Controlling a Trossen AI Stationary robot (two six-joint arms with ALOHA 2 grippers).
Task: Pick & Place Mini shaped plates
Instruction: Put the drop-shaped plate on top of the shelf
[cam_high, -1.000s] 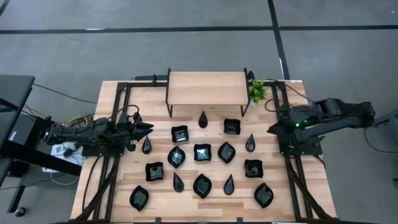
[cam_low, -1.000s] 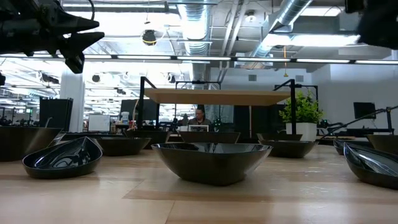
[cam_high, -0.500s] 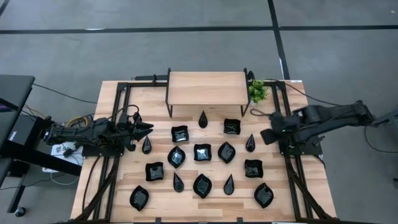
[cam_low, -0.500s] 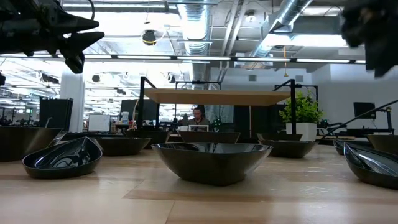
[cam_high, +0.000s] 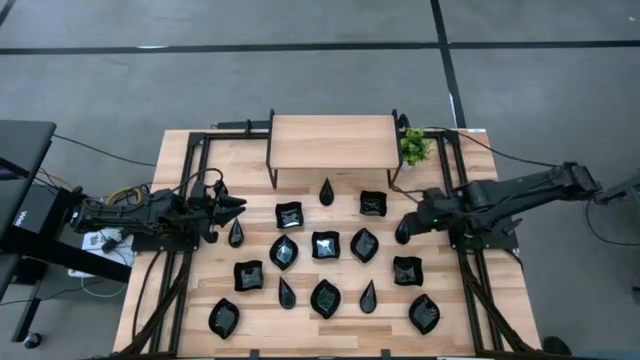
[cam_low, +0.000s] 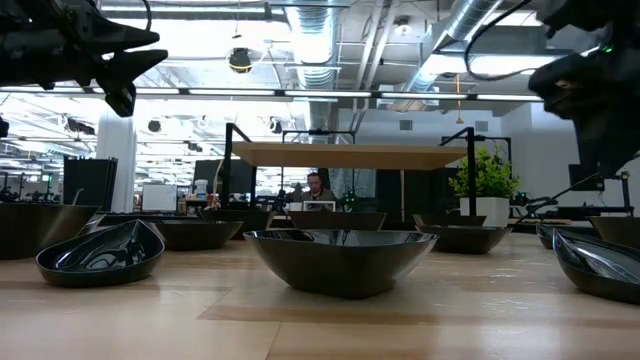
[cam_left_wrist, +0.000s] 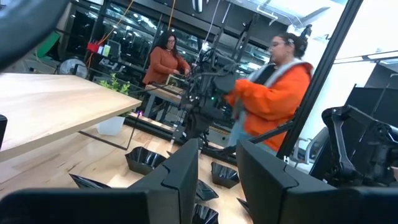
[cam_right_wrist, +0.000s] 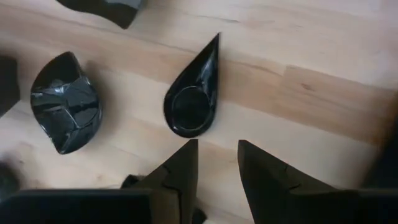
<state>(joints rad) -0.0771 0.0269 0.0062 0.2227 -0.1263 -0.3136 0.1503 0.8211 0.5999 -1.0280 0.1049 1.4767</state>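
While the left gripper (cam_high: 238, 204) waits at the table's left edge with its fingers slightly apart and empty, the right gripper (cam_right_wrist: 216, 163) hovers over a teardrop plate (cam_right_wrist: 193, 99) on the right side of the table (cam_high: 340, 310). Its jaws stand a little apart, holding nothing. A leaf plate (cam_right_wrist: 66, 110) lies just beside the teardrop, among the other mini shaped plates (cam_high: 325, 245) spread across the wood.

15 black plates (cam_high: 324, 245), 1 plant (cam_high: 414, 147).
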